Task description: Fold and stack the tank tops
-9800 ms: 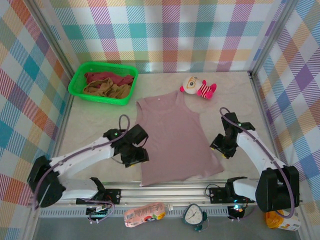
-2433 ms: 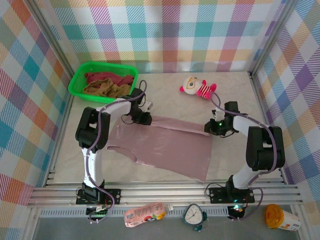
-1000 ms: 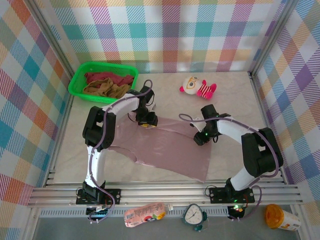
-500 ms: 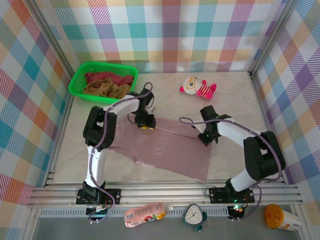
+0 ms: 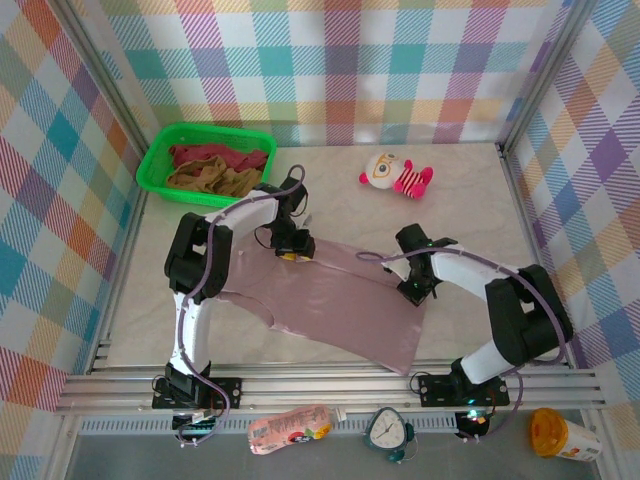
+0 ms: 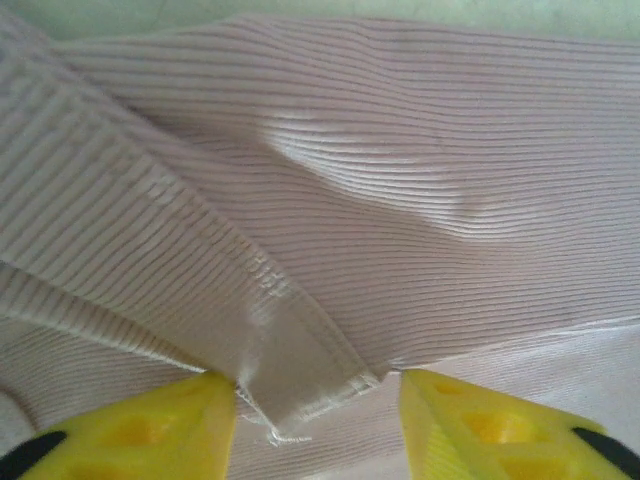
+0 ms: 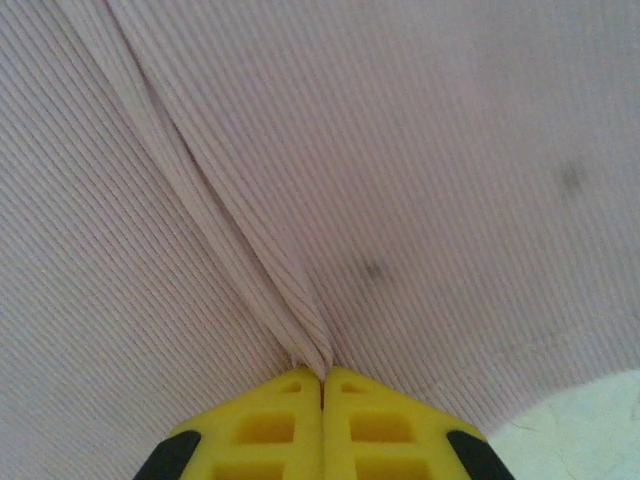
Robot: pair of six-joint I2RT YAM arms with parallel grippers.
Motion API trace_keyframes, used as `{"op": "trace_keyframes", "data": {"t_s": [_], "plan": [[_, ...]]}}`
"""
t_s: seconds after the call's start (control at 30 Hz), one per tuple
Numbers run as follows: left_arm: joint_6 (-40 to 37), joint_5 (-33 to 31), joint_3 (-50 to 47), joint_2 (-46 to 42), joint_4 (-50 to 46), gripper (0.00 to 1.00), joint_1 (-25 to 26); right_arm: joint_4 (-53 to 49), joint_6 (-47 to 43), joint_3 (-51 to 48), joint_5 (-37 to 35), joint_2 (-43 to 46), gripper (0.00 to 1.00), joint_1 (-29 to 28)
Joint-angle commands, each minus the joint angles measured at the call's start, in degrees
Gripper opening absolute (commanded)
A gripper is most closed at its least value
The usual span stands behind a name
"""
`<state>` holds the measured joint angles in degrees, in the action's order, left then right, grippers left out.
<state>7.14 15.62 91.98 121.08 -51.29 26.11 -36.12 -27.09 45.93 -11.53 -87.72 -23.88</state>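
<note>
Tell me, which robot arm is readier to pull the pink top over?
Right, probably. The right gripper is shut on a pinch of the pink tank top; the left gripper is open, straddling a hem without gripping.

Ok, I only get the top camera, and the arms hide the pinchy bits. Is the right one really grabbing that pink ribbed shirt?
Observer: Yes. In the right wrist view, the right gripper has its yellow jaws pressed together on a pinched ridge of the dusty mauve-pink ribbed tank top.
Operator: And the left one?
Observer: The left gripper is open. Its yellow jaws stand apart, with a folded hem corner of the top lying between them.
Operator: Is the shirt clean?
Observer: Not quite. The right wrist view shows two small dark spots on the fabric.
</note>
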Motion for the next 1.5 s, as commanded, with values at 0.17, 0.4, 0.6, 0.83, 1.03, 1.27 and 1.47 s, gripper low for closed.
{"op": "trace_keyframes", "data": {"t_s": [0.17,0.4,0.6,0.83,1.03,1.27,1.47], "plan": [[-1.5,-5.0,-1.4,-6.0,-1.4,0.57,-3.0,-1.5,-1.6,-0.6,-4.6,-2.6,0.22,-0.7],[1.7,-1.6,-13.9,-10.0,5.9,0.55,-3.3,-1.0,-2.5,1.3,-7.6,-8.5,0.25,-0.4],[6.1,2.4,-21.2,-14.4,9.2,0.54,-3.0,-2.2,-2.9,3.8,-11.4,-11.9,0.25,1.2],[12.3,6.2,-27.8,-19.6,13.0,0.55,-0.9,-1.6,-4.8,4.6,-14.5,-11.7,0.27,3.9],[15.0,8.5,-28.8,-21.8,14.1,0.56,-0.8,-2.0,-6.2,4.9,-15.2,-8.7,0.38,4.3],[8.9,-1.0,-15.4,-20.9,6.4,0.61,-3.9,-2.0,5.5,9.7,2.2,2.9,0.49,4.2],[6.3,-13.5,-2.5,-12.8,3.4,0.61,-6.2,9.5,29.1,7.0,19.2,7.3,0.52,4.1]]}}
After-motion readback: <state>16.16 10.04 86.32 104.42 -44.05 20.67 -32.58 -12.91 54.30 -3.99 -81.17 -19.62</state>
